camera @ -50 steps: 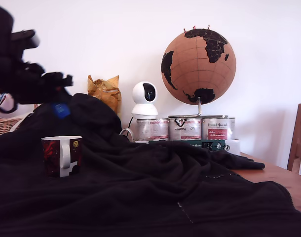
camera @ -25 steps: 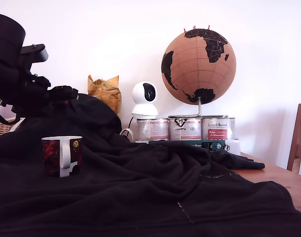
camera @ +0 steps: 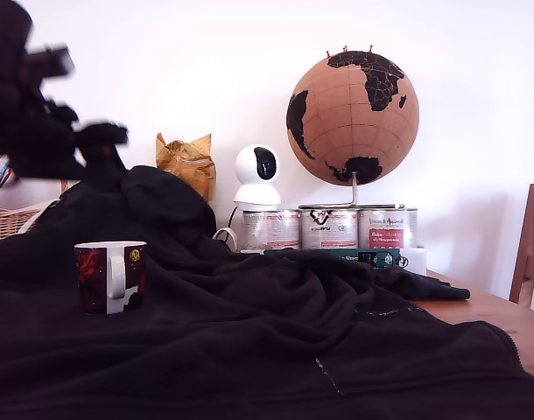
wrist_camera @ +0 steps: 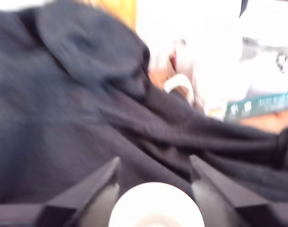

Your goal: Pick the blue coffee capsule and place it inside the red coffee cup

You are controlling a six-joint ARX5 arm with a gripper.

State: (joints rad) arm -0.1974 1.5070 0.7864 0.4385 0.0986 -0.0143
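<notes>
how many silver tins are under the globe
3, in a row below the globe: one tin beside the white camera, one in the middle, one at the exterior view's right. More could hide behind.

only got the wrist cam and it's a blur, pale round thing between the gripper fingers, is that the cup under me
Observer: Likely. In the exterior view the red coffee cup stands upright on the black blanket, and the gripper hangs well above it, not touching.
Operator: any sign of the blue capsule out there
Observer: None in the exterior view, neither at the gripper nor on the blanket. That camera sees the cup from the side, so its inside is hidden.
Operator: anything close to the cup
Observer: No. The silver tins and the globe stand well off toward the exterior view's right.
</notes>
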